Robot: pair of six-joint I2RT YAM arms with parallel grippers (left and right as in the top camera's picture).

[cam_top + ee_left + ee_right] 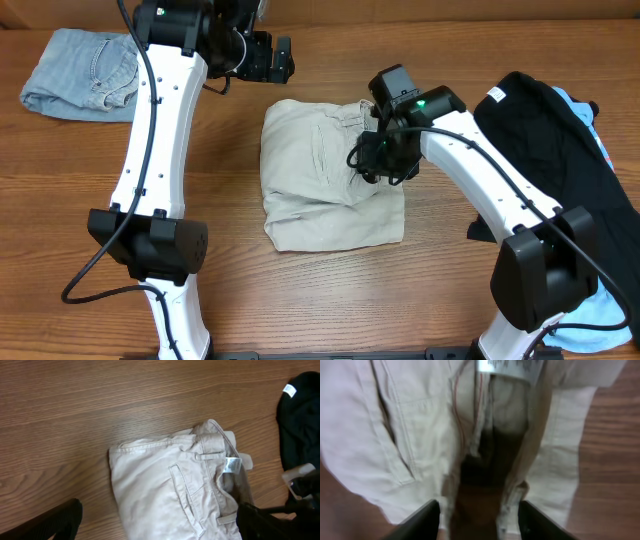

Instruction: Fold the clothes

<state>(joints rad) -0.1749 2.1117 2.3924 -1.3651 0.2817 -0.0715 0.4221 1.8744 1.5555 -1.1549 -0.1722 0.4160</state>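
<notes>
**Left gripper (pixel 283 60) wide and empty, right gripper (pixel 479 512) down over the khaki waistband**

Left gripper first: my fingers are spread wide with nothing between them, hanging above bare table (pixel 300 300) at the far edge. Off to its left the denim shorts (pixel 80 70) lie folded in the corner, well apart from everything else. Moving to the centre, the khaki shorts (pixel 315 190) sit in a rough folded block, waistband and white label (pixel 232 465) turned toward my right side. My right gripper is low over that waistband edge, fingers parted, cloth bunched in the gap between them but not pinched. Further right, the black garment (pixel 550 130) is heaped over the sky-blue garment (pixel 603 312), close beside my right arm.

Now the risks. If I close here I may catch only the top layer, and a lift would peel the block open rather than carry it. With my left side holding nothing, a one-handed pull could drag or skew the whole bundle. A wide swing of my right arm might also snag the black heap.
</notes>
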